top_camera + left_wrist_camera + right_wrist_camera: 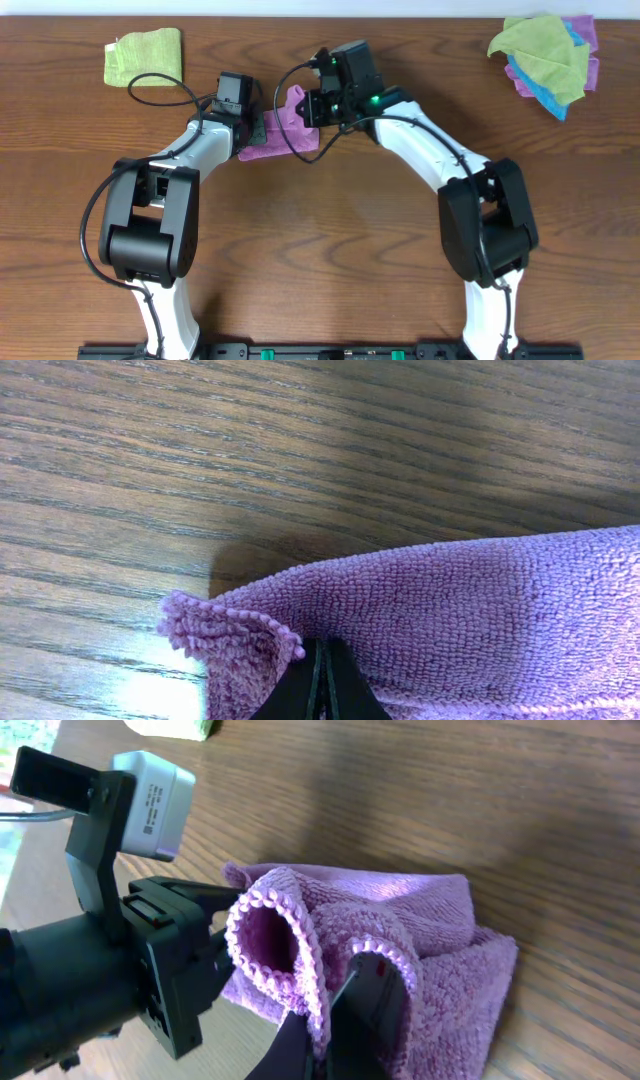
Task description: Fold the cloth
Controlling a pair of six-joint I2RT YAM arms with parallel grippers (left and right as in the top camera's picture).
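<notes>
**Lilac cloth (285, 145), mid-fold**

Bunched on table (330, 250), far of centre, between both arms. Left corner clamped in left gripper (322, 685); lifted hem pinched tight by right gripper (340, 1020), probably for carrying one edge over. Green cloth (145, 57) far left; pile of cloths (548, 55) far right.
</notes>
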